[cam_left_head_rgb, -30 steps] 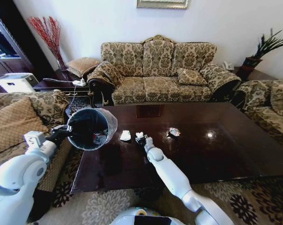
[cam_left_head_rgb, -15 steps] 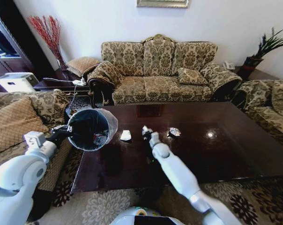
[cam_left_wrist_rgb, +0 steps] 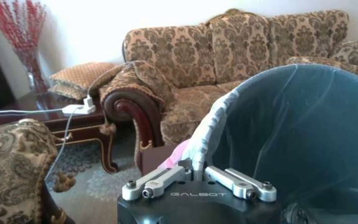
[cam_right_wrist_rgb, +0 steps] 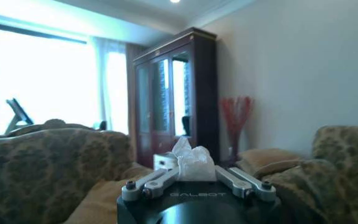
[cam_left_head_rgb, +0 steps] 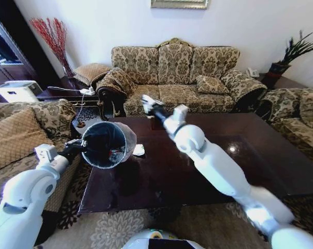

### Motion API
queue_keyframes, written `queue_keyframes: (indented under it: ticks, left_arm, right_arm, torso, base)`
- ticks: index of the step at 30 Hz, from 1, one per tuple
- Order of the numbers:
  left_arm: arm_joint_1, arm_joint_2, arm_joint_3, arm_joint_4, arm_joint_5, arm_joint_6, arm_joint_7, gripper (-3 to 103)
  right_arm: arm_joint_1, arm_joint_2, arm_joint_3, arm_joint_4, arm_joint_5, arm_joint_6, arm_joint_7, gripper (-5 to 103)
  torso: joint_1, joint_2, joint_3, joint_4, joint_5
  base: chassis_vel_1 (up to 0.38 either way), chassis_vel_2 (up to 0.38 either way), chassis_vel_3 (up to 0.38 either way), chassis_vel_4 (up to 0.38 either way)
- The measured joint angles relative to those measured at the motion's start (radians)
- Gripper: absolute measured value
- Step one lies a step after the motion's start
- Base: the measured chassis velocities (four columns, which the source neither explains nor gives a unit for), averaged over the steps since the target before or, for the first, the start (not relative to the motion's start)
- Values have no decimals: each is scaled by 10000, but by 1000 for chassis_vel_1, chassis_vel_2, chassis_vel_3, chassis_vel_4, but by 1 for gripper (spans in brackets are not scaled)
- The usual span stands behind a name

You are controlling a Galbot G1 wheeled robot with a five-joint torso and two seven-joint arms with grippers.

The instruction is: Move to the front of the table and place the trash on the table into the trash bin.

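Bench (cam_left_head_rgb: 250,155): dark glossy reddish-brown wood, standing before a patterned sofa (cam_left_head_rgb: 174,78).

Trash bin (cam_left_head_rgb: 105,144): round, dark inside, whitish bag folded over its rim; held tilted in the air at the bench's left edge, mouth turned up toward the head camera. Small items lie inside, too small to identify. From the left wrist camera its lined wall (cam_left_wrist_rgb: 303,135) rises just beyond the fingers.

Left pincer (cam_left_head_rgb: 76,148): closed on the bin's rim, the bag pinched between the fingers (cam_left_wrist_rgb: 157,181).

Right pincer (cam_left_head_rgb: 148,102): raised above the far side of the bench, arm stretched up and forward. Its fingers are closed on a crumpled white paper wad (cam_right_wrist_rgb: 193,164), which stands up between them.

Remaining trash on the bench: one white paper scrap (cam_left_head_rgb: 139,150), lying just beside the bin's rim, and a crumpled silvery wad farther right, hidden behind the right arm.
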Motion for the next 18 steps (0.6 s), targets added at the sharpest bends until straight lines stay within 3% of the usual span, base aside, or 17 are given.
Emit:
queue_keyframes:
  ticks: [7,9,11,18]
  left_arm:
    - [-150,192,17,86,-130,183,3,0]
    - [-228,205,21,176,-134,214,33,0]
    - [-234,205,13,194,-134,219,46,0]
    - [-217,114,-182,270,-63,130,189,0]
  right_arm:
    - [295,583,-1605,-19,412,-500,446,-3]
    - [274,938,-2209,-175,225,-594,834,7]
    - [270,1010,-2313,-247,146,-605,934,7]
    - [274,1226,-2380,-827,-294,-602,978,40]
  torso:
    - [0,0,0,-5,3]
    - [0,0,0,-3,2]
    - [0,0,0,-3,1]
    - [0,1,0,-4,3]
  base:
    - [0,0,0,0]
    - [0,0,0,0]
    - [0,0,0,0]
    - [0,0,0,0]
